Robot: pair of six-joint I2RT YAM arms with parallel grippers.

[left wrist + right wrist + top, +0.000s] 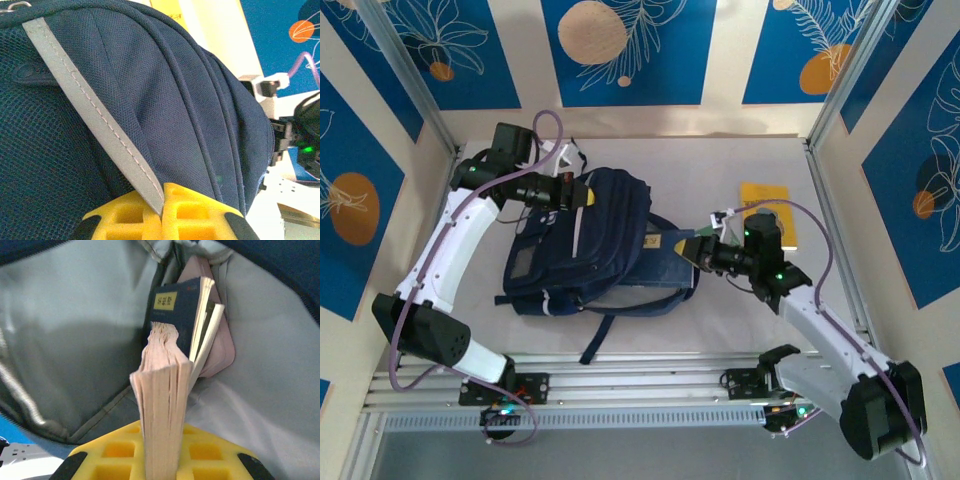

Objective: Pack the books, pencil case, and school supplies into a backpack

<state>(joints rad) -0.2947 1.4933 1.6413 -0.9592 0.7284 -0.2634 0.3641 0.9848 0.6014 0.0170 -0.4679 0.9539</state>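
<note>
Currently my left gripper (162, 202) clamps the grey stripe (85, 110) of the backpack (605, 215), centre-left; my right gripper (162, 457) pinches a book (162, 405) inside it, beside a navy book (172, 320) and pink pencil case (224, 347).

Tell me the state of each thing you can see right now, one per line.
backpack: lying down, mouth open.
left gripper: shut on the backpack.
right gripper: shut on held book.
held book: partway into the backpack.
navy book: inside.
pencil case: inside.
yellow book: on the table, unpacked.
</note>
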